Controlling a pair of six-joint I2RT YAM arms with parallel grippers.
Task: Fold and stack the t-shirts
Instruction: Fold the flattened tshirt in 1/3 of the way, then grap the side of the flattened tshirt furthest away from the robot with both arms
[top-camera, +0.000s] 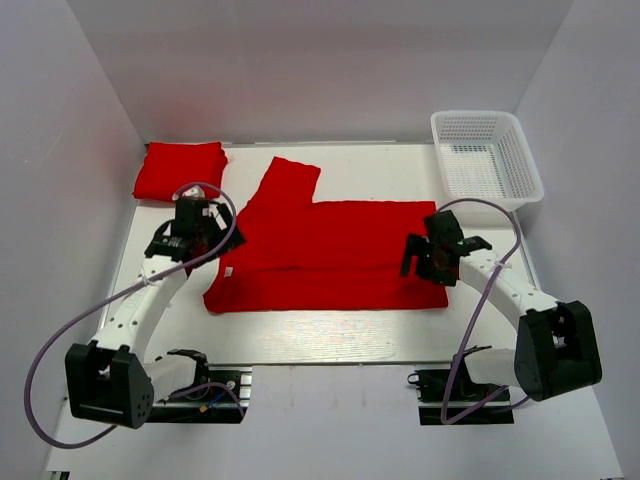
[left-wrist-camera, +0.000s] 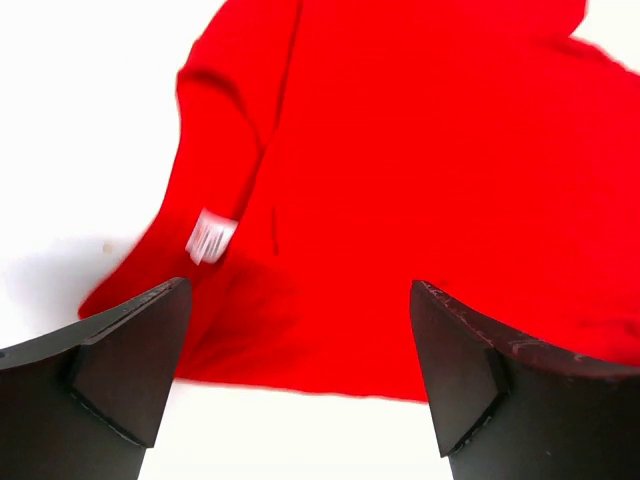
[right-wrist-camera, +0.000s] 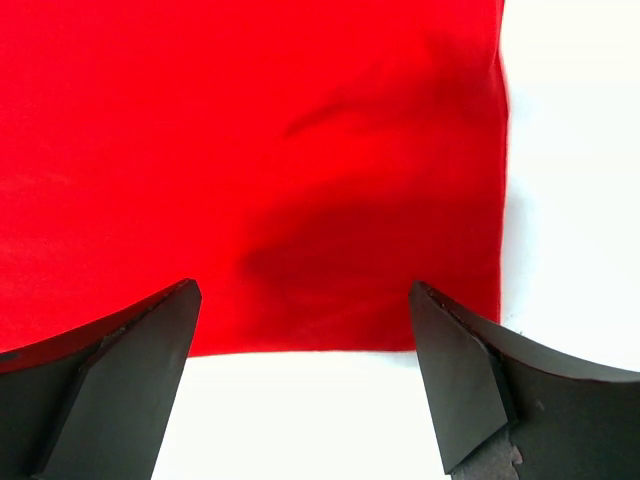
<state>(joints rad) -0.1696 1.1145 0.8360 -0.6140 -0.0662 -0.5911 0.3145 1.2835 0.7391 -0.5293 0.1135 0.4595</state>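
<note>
Folding the spread shirt (top-camera: 330, 255) once more along its length seems to be the step in hand, and for this both ends must be taken together. The left end effector (top-camera: 193, 222) hovers over the neck end, near the white label (left-wrist-camera: 212, 238), with its jaws wide apart and nothing between them. The right end effector (top-camera: 437, 256) hovers over the hem end, also wide open and empty. Each should come down on the far edge of the cloth and pinch all the layers (not only the upper one). Then both should lift and carry at equal speed, so that the fold line comes out straight. One sleeve (top-camera: 290, 178) sticks out at the far side, and I think it should be tucked in first.

The spread shirt is bright red and lies flat in the middle of the worktop (top-camera: 330, 345); its near part seems doubled over. A second shirt (top-camera: 180, 170), folded into a small packet, lies at the far left corner. The basket (top-camera: 470, 114) stands at the far right.
</note>
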